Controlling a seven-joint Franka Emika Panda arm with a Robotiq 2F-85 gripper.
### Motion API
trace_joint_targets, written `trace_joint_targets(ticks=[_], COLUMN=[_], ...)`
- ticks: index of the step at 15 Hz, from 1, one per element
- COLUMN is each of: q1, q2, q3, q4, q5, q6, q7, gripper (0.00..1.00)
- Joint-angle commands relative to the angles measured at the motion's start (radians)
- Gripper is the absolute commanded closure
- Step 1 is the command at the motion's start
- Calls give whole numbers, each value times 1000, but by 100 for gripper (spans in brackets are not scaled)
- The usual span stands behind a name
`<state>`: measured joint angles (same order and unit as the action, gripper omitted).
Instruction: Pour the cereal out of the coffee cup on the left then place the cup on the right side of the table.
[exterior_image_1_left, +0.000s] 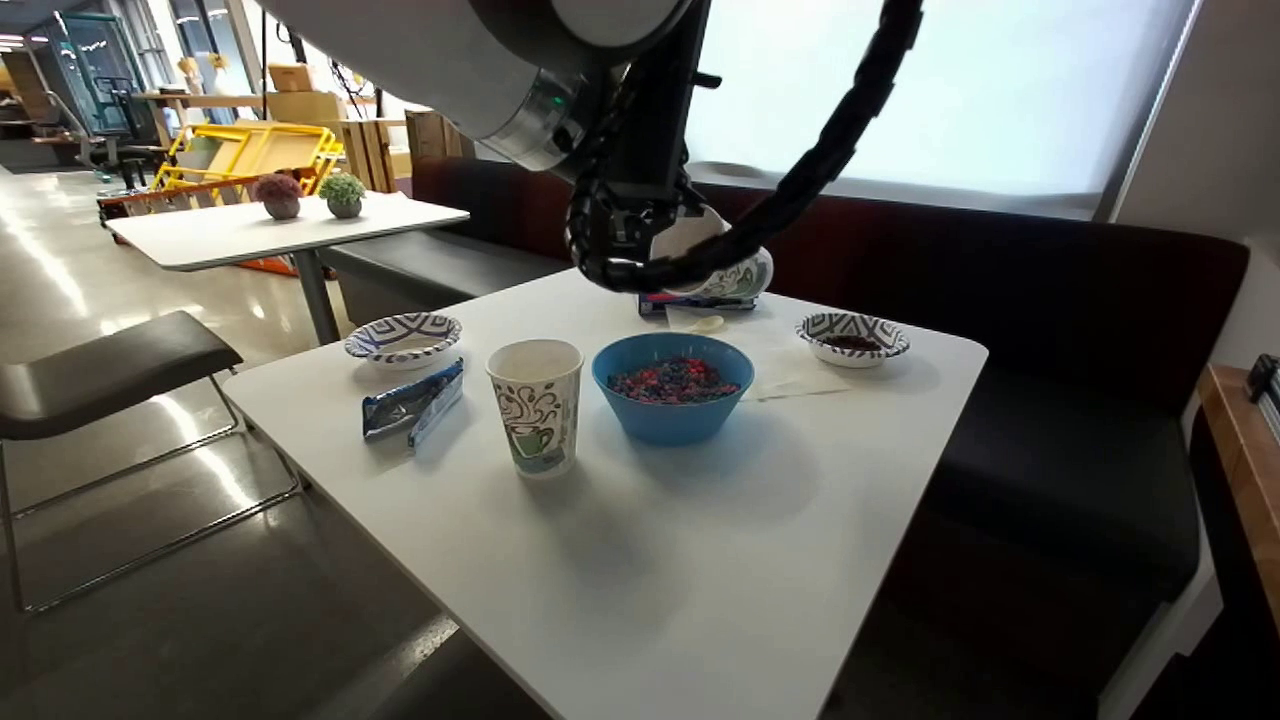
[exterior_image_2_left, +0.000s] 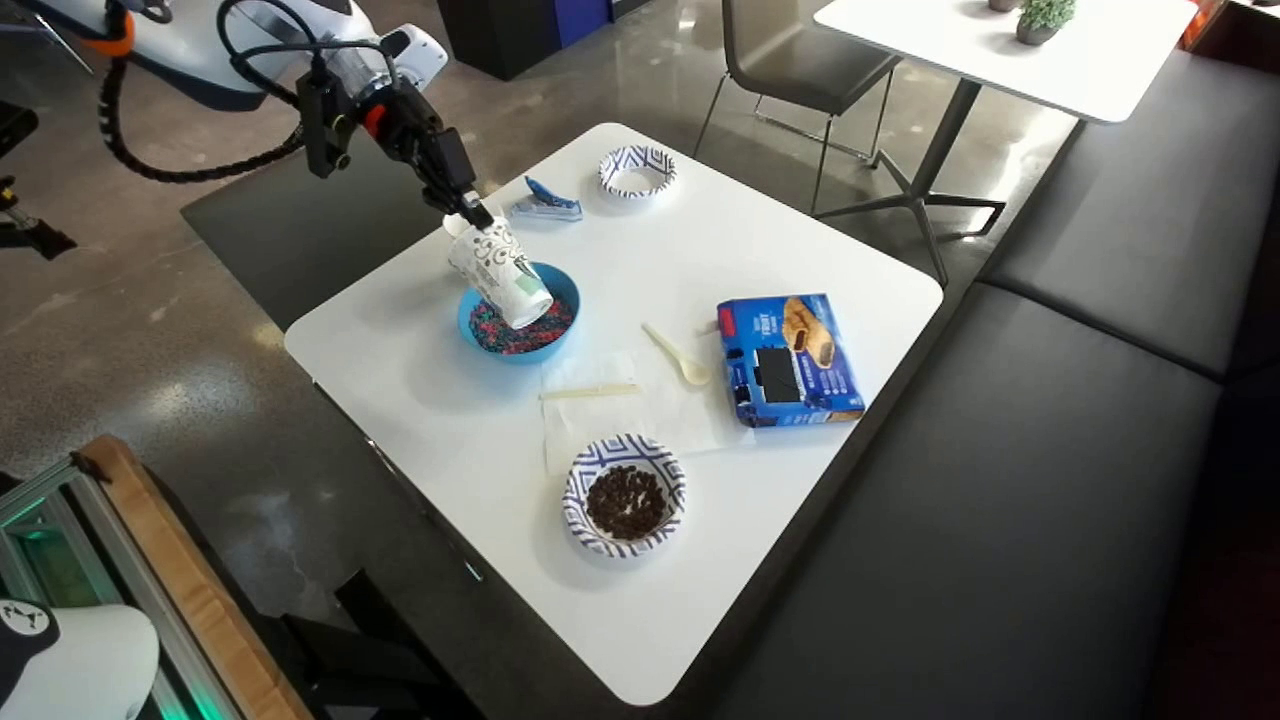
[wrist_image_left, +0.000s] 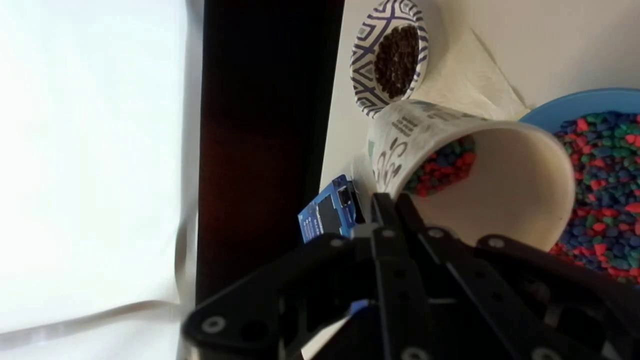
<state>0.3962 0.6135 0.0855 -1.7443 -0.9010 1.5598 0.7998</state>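
In the wrist view, the claw (wrist_image_left: 394, 201) grasps a tilted cup (wrist_image_left: 495, 185) by its rim, cereal (wrist_image_left: 445, 169) inside; a blue bowl (wrist_image_left: 590, 100) lies at 3 o'clock.

In an exterior view, a blue box (exterior_image_2_left: 812, 375) is seen right of centre, a pale spoon (exterior_image_2_left: 691, 371) laid just left of it, and a dark bench (exterior_image_2_left: 1010, 490) is shown along the right. In an exterior view, a maroon plant (exterior_image_1_left: 279, 190) and a green plant (exterior_image_1_left: 343, 190) are seen at upper left, a dark chair (exterior_image_1_left: 115, 375) at the left edge.
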Motion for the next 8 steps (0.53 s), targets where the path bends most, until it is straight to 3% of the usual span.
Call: trace_joint_targets(ticks=[1,8], q1=[21,32], q2=[61,196], q3=[0,-15], q4=[55,178], q5=[-31,-85], q6=[-82,-176], q7=[49,107], gripper=[99,99])
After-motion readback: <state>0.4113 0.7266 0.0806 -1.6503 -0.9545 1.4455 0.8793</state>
